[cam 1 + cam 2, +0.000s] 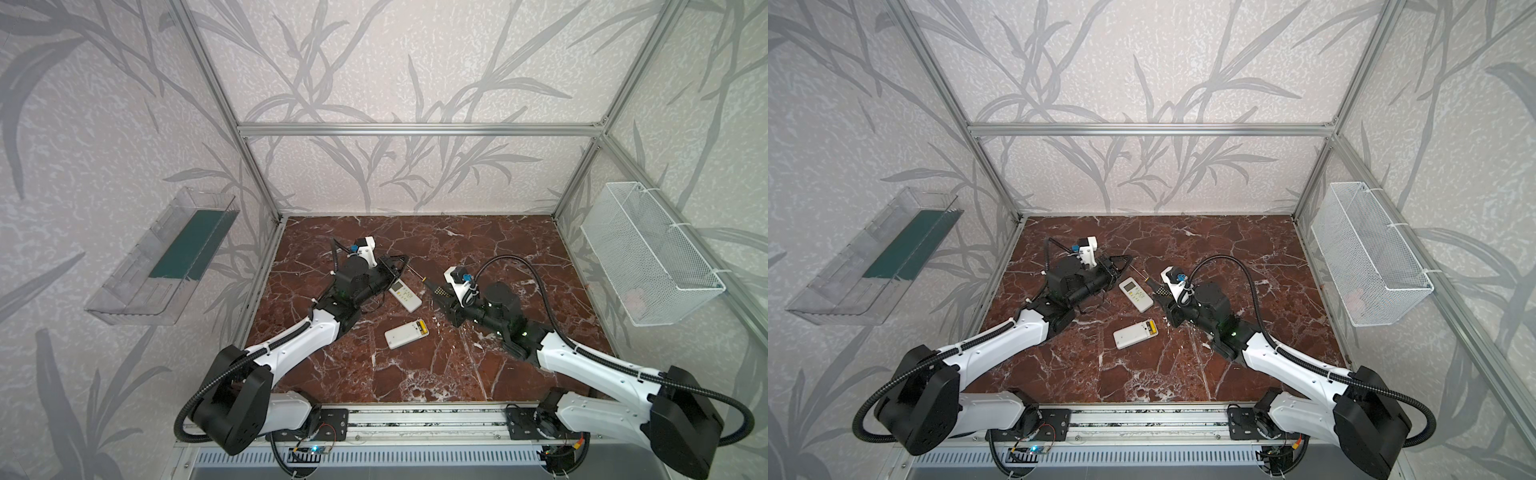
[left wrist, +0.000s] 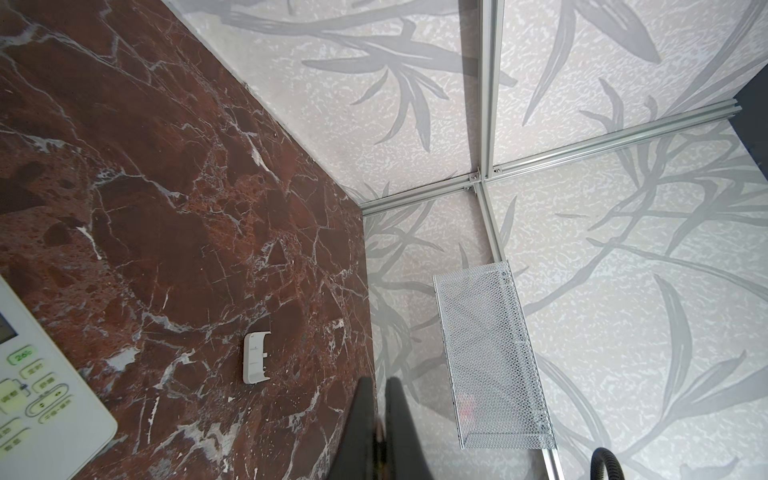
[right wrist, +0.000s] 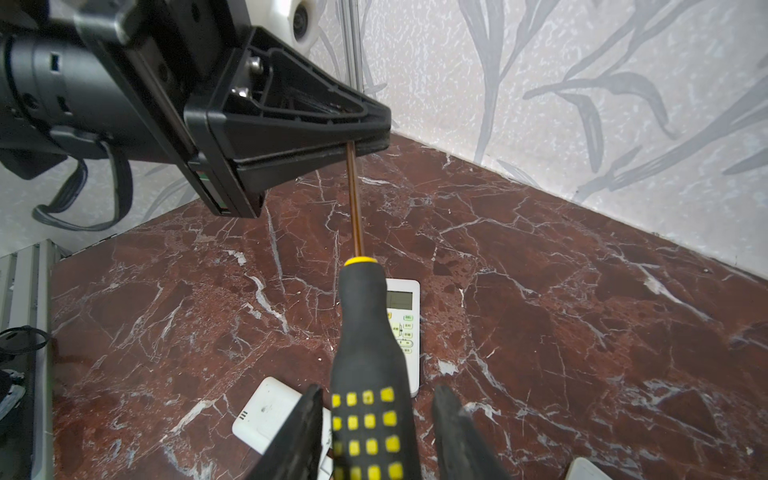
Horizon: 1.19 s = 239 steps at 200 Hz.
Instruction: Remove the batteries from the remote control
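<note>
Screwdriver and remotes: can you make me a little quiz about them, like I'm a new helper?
1. True or false: nothing is holding the screwdriver.
2. Which way up is the remote by the left jaws? A buttons up, B buttons down, C on its edge.
3. Fill in: the other remote lies face down, and the batteries in its open end are ___.

Key
1. False: the left jaws pinch its shaft, and the right jaws stand open round its handle.
2. A.
3. Yellow.
</note>
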### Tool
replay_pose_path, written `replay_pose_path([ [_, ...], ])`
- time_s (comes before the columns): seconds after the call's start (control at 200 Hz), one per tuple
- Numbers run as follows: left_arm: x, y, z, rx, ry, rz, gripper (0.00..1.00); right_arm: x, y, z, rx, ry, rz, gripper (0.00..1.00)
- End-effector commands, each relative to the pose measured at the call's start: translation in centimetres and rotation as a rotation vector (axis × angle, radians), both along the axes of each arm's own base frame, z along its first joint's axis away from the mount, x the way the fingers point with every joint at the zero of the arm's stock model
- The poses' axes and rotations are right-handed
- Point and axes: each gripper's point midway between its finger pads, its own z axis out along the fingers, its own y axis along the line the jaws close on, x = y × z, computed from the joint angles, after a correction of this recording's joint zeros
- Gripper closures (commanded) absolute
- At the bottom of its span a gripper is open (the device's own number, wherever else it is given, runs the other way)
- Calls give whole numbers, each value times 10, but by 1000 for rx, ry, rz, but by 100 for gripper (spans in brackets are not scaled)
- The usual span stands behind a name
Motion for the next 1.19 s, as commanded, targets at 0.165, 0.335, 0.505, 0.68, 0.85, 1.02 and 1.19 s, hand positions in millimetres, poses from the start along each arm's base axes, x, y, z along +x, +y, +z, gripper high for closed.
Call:
replay_pose_path([
  [0.165, -3, 1, 21, -53, -48, -18, 100, 1, -1, 16, 36, -46, 3, 61],
  [0.335, -4, 0, 23, -54, -60, -30, 100, 0, 3, 16, 35, -48, 32, 72],
  [0.505, -2, 2, 21, -49, -66, -55, 100, -7, 6, 16, 11, -59, 86, 95],
  [0.68, 0, 7, 8, -34, -45, -75, 99, -11, -2, 16, -57, -67, 77, 100],
  [0.85, 1, 28, -4, 78, -26, -47, 32, -16, -17, 14, -156, -78, 60, 100],
  [1.02, -6, 71, -14, 372, -13, 74, 13, -24, -30, 14, -231, -89, 57, 100],
  [1.19, -12, 101, -17, 588, -30, 154, 7, -30, -35, 11, -291, -100, 57, 100],
])
